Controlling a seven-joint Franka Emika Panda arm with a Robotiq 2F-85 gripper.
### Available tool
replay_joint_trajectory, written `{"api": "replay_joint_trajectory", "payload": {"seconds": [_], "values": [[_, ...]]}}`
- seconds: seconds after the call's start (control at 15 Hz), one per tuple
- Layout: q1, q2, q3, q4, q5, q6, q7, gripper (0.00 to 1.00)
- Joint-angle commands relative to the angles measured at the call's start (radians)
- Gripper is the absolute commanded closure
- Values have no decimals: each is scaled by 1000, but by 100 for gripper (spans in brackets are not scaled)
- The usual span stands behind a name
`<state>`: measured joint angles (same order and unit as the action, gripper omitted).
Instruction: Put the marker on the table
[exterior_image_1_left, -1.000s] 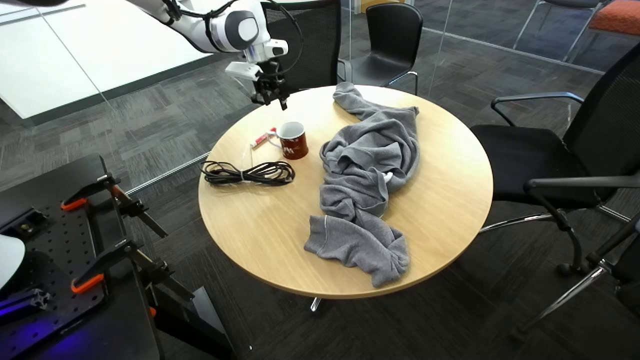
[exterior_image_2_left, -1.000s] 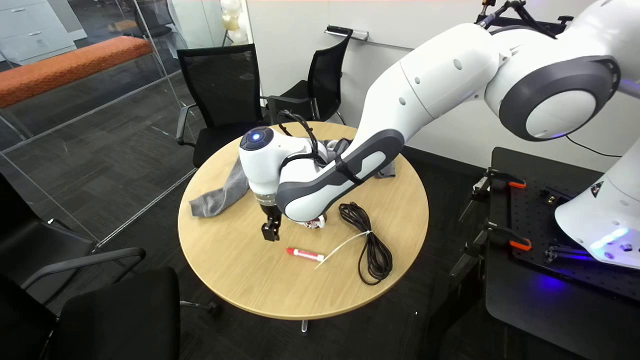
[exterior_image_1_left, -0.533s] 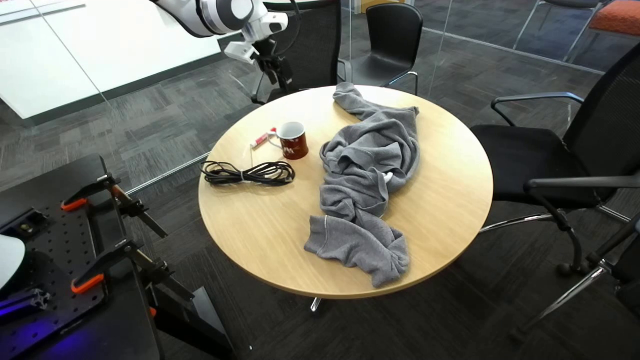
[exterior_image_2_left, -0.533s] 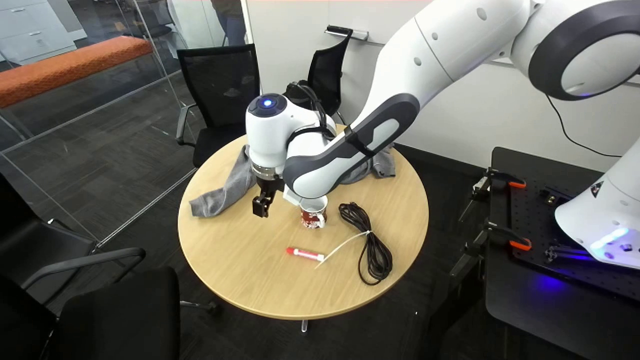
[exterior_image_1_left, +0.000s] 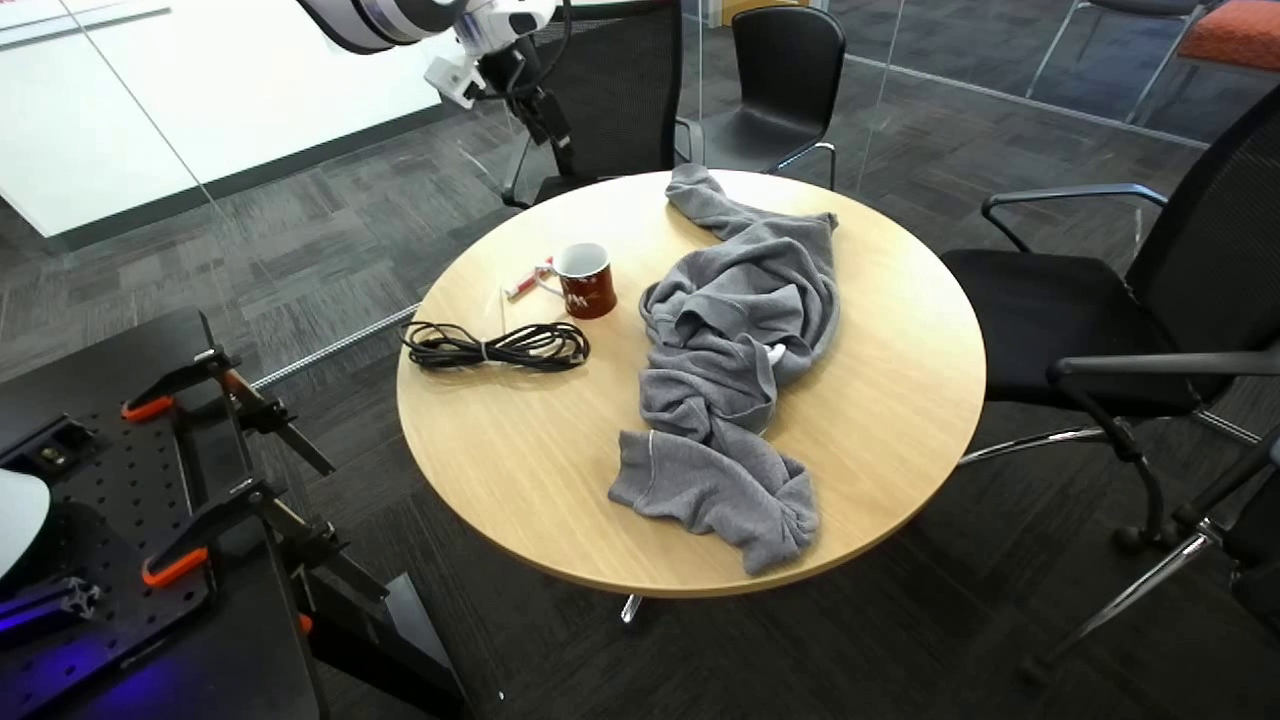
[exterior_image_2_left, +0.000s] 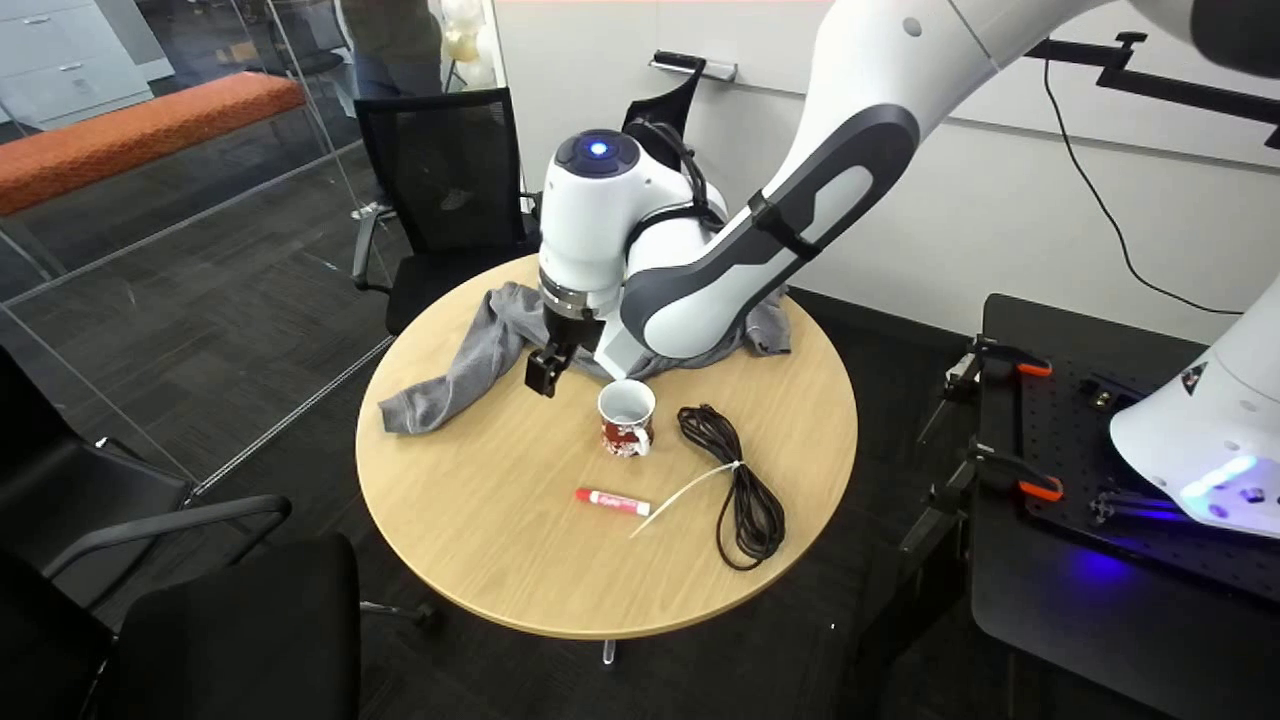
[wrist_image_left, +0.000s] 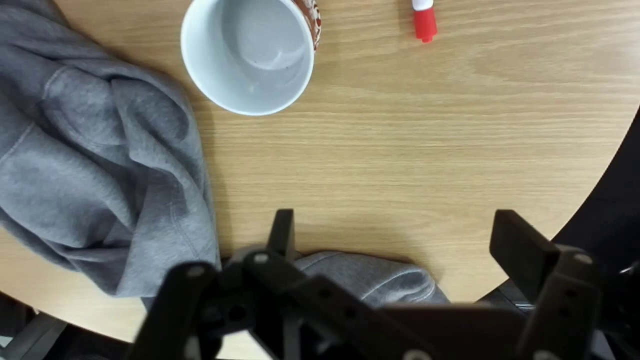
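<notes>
The small red and white marker (exterior_image_2_left: 612, 501) lies flat on the round wood-coloured table (exterior_image_2_left: 470, 540), beside the dark-red cup (exterior_image_2_left: 627, 432). In an exterior view the marker (exterior_image_1_left: 528, 280) is partly behind the cup's handle. In the wrist view only the red cap end of the marker (wrist_image_left: 425, 22) shows at the top edge. My gripper (wrist_image_left: 393, 220) is open with nothing between its fingers. It hangs above the table, apart from the marker and the cup, over the grey sweater's side. In both exterior views the gripper (exterior_image_2_left: 546, 375) is raised well off the table (exterior_image_1_left: 880, 400).
A coiled black cable (exterior_image_2_left: 750, 510) with a pale tie lies near the marker. A grey sweater (exterior_image_1_left: 740, 320) stretches across the table and shows below the gripper in the wrist view (wrist_image_left: 125, 175). Black chairs (exterior_image_1_left: 790, 90) stand round the table. A black robot bench (exterior_image_2_left: 1120, 560) stands beside it.
My gripper has risen and moved away from the marker, toward the sweater, staying clear of the table. The cup has come into fuller view. The marker has shifted very slightly.
</notes>
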<state>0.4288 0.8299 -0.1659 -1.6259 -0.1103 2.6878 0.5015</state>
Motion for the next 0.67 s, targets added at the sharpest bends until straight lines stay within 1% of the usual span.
{"api": "replay_joint_trajectory", "payload": {"seconds": [0.0, 0.13, 0.2, 0.27, 0.4, 0.6], "values": [[46, -159, -52, -242, -19, 118, 72, 0], [66, -215, -81, -342, -17, 187, 90, 0], [30, -113, -46, -193, 1, 127, 42, 0], [38, -139, -56, -238, 1, 151, 50, 0], [42, -172, -62, -288, 0, 165, 51, 0], [45, -184, -62, -302, -1, 165, 53, 0]]}}
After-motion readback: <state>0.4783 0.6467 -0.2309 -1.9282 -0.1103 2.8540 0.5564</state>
